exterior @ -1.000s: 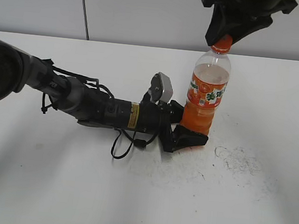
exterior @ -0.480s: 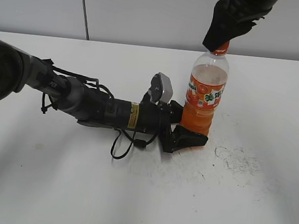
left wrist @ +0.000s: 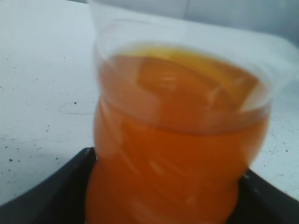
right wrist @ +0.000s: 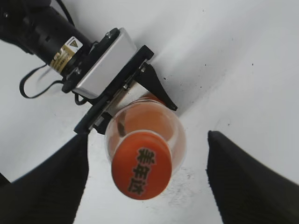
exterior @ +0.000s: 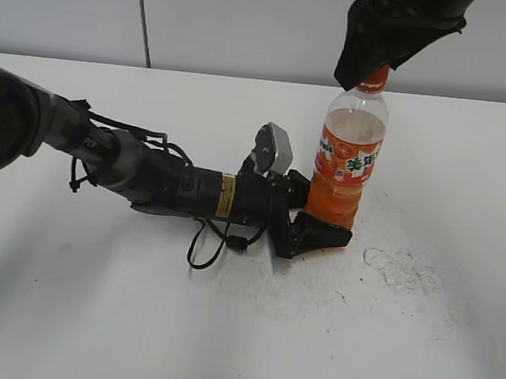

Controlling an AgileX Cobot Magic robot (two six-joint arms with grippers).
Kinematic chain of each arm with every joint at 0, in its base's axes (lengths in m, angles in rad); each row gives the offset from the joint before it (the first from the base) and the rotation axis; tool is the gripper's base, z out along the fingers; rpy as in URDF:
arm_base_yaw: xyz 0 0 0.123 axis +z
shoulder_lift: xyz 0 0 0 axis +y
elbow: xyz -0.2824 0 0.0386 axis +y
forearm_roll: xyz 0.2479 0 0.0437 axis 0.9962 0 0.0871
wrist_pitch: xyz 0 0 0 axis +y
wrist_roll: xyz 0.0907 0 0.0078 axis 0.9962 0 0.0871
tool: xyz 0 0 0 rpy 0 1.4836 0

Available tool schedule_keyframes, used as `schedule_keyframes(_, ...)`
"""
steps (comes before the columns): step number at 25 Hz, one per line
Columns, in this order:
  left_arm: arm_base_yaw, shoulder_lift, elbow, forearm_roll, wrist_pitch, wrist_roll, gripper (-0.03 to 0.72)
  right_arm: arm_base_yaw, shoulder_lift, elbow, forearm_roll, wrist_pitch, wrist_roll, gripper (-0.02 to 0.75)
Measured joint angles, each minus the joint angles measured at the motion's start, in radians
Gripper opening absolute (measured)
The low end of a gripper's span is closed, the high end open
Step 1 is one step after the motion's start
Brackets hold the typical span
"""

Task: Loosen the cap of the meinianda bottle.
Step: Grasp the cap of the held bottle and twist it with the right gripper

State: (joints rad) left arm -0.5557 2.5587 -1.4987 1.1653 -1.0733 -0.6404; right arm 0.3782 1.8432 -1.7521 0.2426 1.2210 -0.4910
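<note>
On the white table (exterior: 88, 317), the tall clear plastic meinianda bottle (exterior: 348, 163) of orange drink is standing upright, its base clamped by the left gripper (exterior: 317, 221). The right gripper (right wrist: 145, 179) is hanging spread apart around the small round orange cap (right wrist: 141, 171), fingers clear of it.

A white table (exterior: 88, 317) is seen, scuffed and speckled at 4 o'clock. The bottle (exterior: 348, 158) is stood upright on it at about 2 o'clock from centre. A black cable loop (exterior: 204, 249) is rested near centre.

cap (right wrist: 141, 164) between spread fingers (right wrist: 243, 179), gaps either side
</note>
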Motion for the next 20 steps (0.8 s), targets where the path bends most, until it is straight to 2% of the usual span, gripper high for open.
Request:
schedule_keyframes(1,0.000,0.000,0.000,0.000,0.000,0.000,0.570,0.000,0.000,0.000,0.000,0.000,0.093,0.596)
schedule_keyframes(3,0.000,0.000,0.000,0.000,0.000,0.000,0.570,0.000,0.000,0.000,0.000,0.000,0.242,0.596)
schedule_keyframes(6,0.000,0.000,0.000,0.000,0.000,0.000,0.570,0.000,0.000,0.000,0.000,0.000,0.415,0.529)
schedule_keyframes(11,0.000,0.000,0.000,0.000,0.000,0.000,0.569,0.000,0.000,0.000,0.000,0.000,0.464,0.272)
schedule_keyframes(15,0.000,0.000,0.000,0.000,0.000,0.000,0.568,0.000,0.000,0.000,0.001,-0.001,0.355,0.272)
schedule_keyframes(18,0.000,0.000,0.000,0.001,0.000,0.000,0.568,0.000,0.000,0.000,0.011,-0.001,0.090,0.272)
schedule_keyframes(20,0.000,0.000,0.000,0.001,0.000,0.000,0.568,0.000,0.000,0.000,0.015,0.000,-0.154,0.272)
